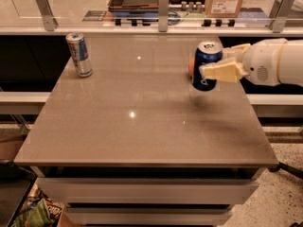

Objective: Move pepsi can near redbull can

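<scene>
Pepsi can: the dark blue pepsi can (206, 66) with white lettering and a silver top stands upright over the right rear part of the table. Its base appears to be lifted just clear of the surface, and a soft dark shadow lies on the tabletop below it.
Gripper: the cream-coloured two-finger gripper (215, 61) reaches in from the right edge on a rounded white arm (272, 63). It is clenched around the pepsi can, with one of its fingers (218, 71) lying across the can's front and the other behind it.
Fruit: a round orange fruit (191, 66) shows as a sliver just behind the can's left side. I cannot tell whether they touch.
Redbull can: the slim silver-and-blue redbull can (79, 54) stands upright near the table's left rear corner, well apart from the pepsi can.
Table: a glossy grey-brown tabletop (142, 131) over white drawer fronts (142, 193).
Background: a brown cardboard box (226, 0) sits on the counter behind a glass rail.
</scene>
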{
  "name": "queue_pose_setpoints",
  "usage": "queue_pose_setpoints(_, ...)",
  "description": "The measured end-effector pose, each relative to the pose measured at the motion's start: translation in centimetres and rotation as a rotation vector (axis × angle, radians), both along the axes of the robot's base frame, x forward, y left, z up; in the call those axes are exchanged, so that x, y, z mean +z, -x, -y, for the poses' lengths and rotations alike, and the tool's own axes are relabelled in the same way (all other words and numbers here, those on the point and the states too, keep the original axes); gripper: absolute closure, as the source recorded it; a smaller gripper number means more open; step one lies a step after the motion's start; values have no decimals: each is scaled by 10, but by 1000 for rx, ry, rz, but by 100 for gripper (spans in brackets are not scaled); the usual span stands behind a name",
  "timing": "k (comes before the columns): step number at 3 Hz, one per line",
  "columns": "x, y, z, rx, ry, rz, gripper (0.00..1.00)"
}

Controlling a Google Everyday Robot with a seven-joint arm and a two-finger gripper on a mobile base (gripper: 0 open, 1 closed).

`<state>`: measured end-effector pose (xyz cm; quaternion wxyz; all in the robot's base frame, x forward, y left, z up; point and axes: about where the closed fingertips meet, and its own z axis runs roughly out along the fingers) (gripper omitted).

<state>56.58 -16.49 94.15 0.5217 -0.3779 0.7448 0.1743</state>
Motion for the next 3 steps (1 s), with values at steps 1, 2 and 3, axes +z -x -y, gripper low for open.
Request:
queue_pose_setpoints(1, 26, -14, -35, 60, 23, 28, 100)
queue_pose_setpoints(2, 35, -31, -76, 145, 19, 24, 100)
queue_pose_setpoints(3, 31, -48, -118, 238, 6, -11, 100)
